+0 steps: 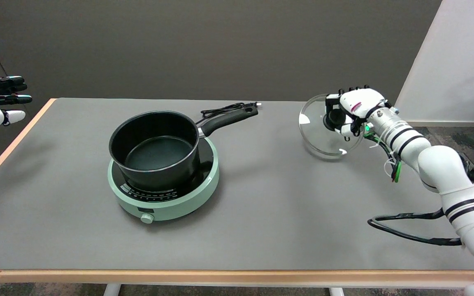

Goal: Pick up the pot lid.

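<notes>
Right hand [354,110] grips the lid [321,127] by its knob, tilted over the table [261,230]; hold firm, lift smoothly.

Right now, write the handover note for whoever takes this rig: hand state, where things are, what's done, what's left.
Right hand: holds the glass pot lid by its black knob, fingers closed around it.
Pot lid: tilted on edge at the table's right side; whether its lower rim touches the grey table I cannot tell.
Black pot: open, standing on the green cooker, handle pointing to the far right, well apart from the lid.
Done: lid is off the pot and gripped.
Left: confirm the lid is fully lifted off the table and held steady.
</notes>
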Controlling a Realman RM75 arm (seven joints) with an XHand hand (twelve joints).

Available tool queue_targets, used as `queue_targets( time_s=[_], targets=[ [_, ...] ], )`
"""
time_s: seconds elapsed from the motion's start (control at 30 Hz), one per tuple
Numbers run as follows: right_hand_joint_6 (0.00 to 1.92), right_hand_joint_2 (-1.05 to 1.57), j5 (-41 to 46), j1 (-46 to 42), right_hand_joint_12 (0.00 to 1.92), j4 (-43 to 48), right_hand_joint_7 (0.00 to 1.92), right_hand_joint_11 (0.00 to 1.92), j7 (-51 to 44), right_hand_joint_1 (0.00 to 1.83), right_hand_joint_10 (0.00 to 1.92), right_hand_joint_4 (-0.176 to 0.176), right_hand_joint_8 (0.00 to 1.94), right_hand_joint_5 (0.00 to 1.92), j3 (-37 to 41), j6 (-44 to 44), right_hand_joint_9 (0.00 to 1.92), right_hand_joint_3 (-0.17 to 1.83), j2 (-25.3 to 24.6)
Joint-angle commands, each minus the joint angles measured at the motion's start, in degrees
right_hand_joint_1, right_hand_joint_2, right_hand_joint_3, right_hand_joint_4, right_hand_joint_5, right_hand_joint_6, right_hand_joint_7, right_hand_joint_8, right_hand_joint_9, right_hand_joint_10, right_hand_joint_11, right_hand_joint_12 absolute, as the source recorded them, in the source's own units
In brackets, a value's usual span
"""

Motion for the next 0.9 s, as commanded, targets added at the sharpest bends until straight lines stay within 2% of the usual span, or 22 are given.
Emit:
queue_targets(
  time_s=[0.03, 0.3, 0.6, 0.7, 0.9],
  targets=[
    [1.33, 0.93, 1.3, -0.5, 1.92, 6.6, 0.83, 0.46, 0.8, 1.34, 1.84, 0.176, 1.39, 0.53, -0.9, -0.1, 0.79, 0.55, 1.0],
    [1.33, 0.93, 1.8, -0.1, 1.92, 10.2, 0.83, 0.47, 4.7, 1.34, 1.84, 0.176, 1.38, 0.53, -1.1, -0.1, 0.8, 0.54, 2.8],
    [1.32, 0.93, 11.3, 5.6, 1.92, 13.4, 0.83, 0.51, 8.8, 1.34, 1.84, 0.176, 1.37, 0.55, -4.6, -0.5, 0.8, 0.54, 8.9],
    [1.32, 0.93, 13.8, 9.8, 1.92, 13.5, 0.84, 0.52, 11.0, 1.34, 1.84, 0.176, 1.37, 0.55, -8.3, -0.5, 0.81, 0.53, 11.6],
    [1.32, 0.93, 19.9, 22.7, 1.92, 8.5, 0.83, 0.53, 17.7, 1.34, 1.83, 0.176, 1.37, 0.55, -21.5, -2.6, 0.81, 0.53, 15.6]
  ],
)
